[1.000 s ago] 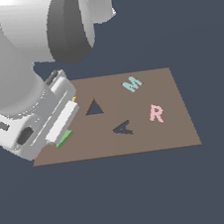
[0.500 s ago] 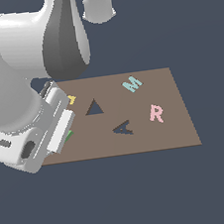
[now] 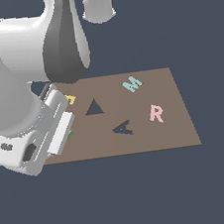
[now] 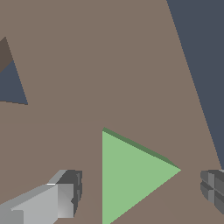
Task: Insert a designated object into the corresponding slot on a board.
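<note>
The light-green triangular block lies flat on the brown board in the wrist view. My gripper is open, with one finger on each side of the block and gaps between pads and block. In the exterior view only a sliver of the green block shows beside my hand, which hides the fingers. The dark triangular slot sits on the board to the exterior view's right of my hand; a corner of it shows in the wrist view.
On the board are a dark A-shaped cut-out, a teal M, a pink R and a yellow piece partly hidden by my arm. The board's edge runs close to the block.
The arm has swung lower and toward the exterior view's left, so my hand now covers most of the green block and the board's near-left corner.
</note>
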Action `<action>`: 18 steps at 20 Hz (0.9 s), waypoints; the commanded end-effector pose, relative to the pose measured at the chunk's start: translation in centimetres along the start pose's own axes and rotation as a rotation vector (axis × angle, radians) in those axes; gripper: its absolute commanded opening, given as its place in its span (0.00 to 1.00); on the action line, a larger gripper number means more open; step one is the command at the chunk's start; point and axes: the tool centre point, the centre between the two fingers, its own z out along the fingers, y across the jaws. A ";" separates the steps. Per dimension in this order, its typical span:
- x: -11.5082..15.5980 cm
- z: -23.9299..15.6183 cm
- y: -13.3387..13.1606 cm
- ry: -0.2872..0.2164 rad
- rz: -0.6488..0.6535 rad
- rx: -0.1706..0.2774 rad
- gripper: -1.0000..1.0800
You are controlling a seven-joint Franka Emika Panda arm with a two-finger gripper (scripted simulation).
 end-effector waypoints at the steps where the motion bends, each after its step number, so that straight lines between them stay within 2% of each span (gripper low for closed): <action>1: 0.0 0.5 0.0 0.000 -0.001 0.001 0.96; 7: 0.0 1.9 0.0 0.000 -0.003 0.000 0.96; 8: 0.0 1.9 0.0 0.000 -0.003 0.000 0.00; 18: 0.0 1.8 0.0 0.000 -0.002 0.000 0.00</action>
